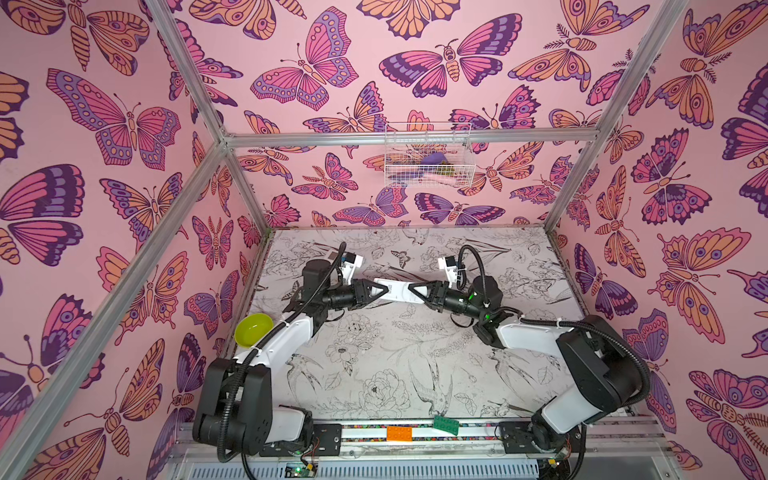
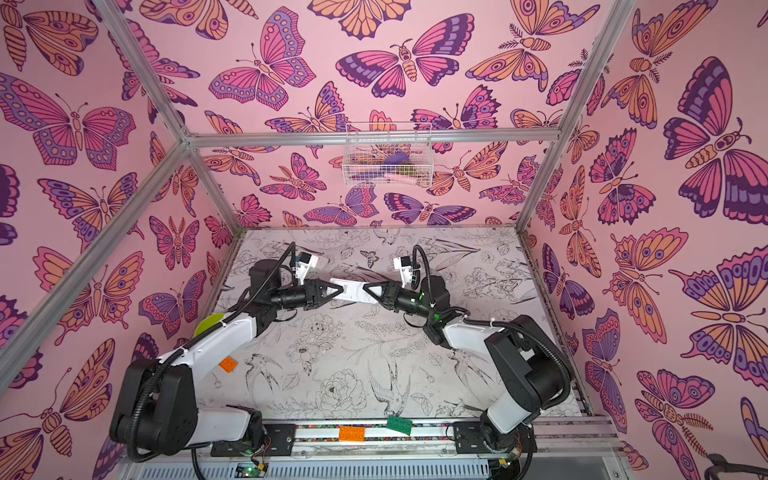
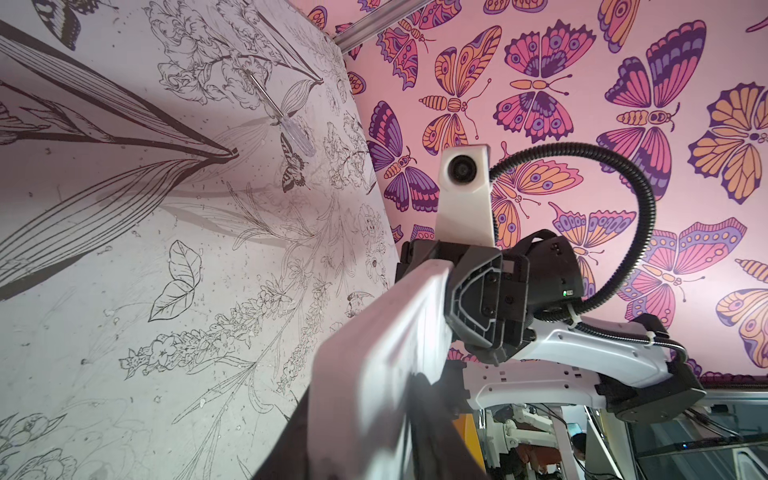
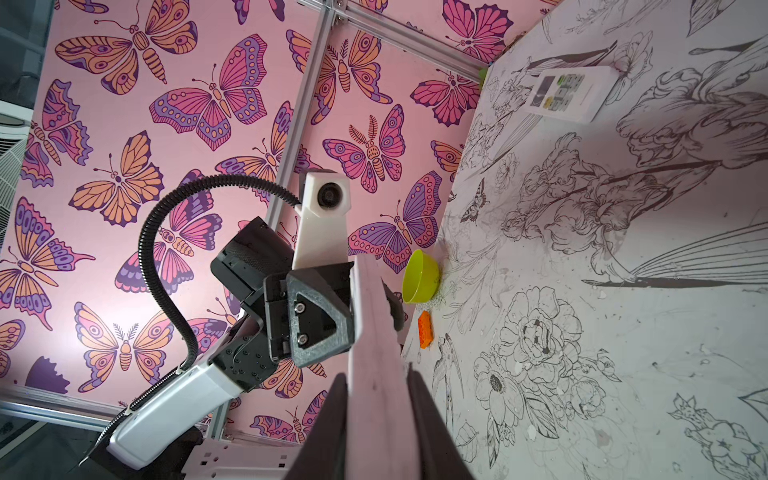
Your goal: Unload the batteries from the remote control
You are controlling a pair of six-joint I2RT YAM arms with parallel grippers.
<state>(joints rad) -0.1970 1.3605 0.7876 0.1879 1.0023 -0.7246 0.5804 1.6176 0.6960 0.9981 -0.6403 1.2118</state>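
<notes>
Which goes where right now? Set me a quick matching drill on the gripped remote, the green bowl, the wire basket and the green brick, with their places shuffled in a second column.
Things
1. white remote
2. green bowl
3. wire basket
4. green brick

Places
A. hung on the back wall
B. on the front rail, beside an orange brick
C. held between the left pincer and the right pincer
D. at the table's left edge

Pairs: 1-C, 2-D, 3-A, 4-B
</notes>
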